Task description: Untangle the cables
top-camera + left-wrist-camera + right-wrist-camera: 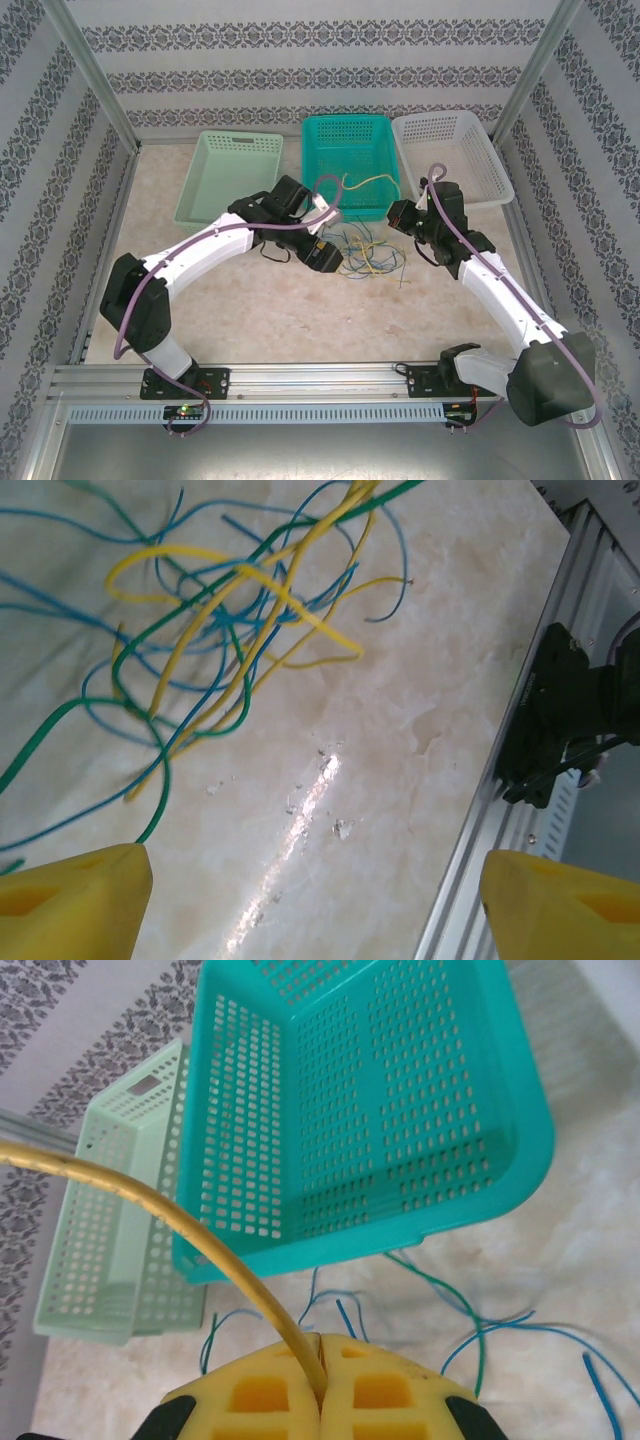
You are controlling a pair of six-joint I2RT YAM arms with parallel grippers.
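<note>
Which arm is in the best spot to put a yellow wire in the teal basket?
Right, probably: the right claw is shut on a yellow cable, facing the teal basket. The left claw hangs open over the tangle.

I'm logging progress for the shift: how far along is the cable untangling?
Done: only the held yellow cable looks separated so far. In hand: the right gripper is shut on one yellow cable; the left gripper hangs open over the cables. Left: those blue, green and yellow strands lie crossed in one heap on the table.
</note>
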